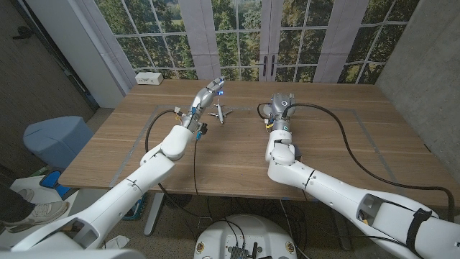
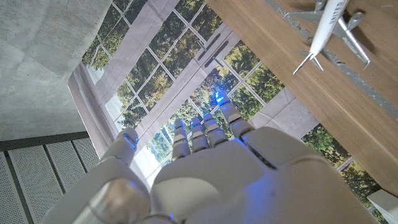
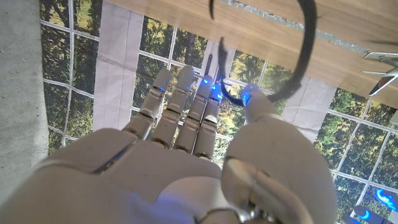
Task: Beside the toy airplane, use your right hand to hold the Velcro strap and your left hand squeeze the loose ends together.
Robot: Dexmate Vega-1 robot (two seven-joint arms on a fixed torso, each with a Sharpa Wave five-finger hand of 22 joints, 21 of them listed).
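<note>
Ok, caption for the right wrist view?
Right robot hand pinching the black Velcro strap loop, toy airplane beside it on the wooden table.

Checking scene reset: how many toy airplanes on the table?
1. The toy airplane sits on the far middle of the table, just beside the left hand and left of the right hand. Nothing suggests another, though the arms cover some tabletop.

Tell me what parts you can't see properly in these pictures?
- Velcro strap: right wrist view, a dark loop cut off by the picture's edge; in the head view the right hand covers part of it.
- Whether the right hand grips the strap: its own fingers block the contact.
- Toy airplane: head view, too small for details.
- Left hand: palm side hidden.
</note>
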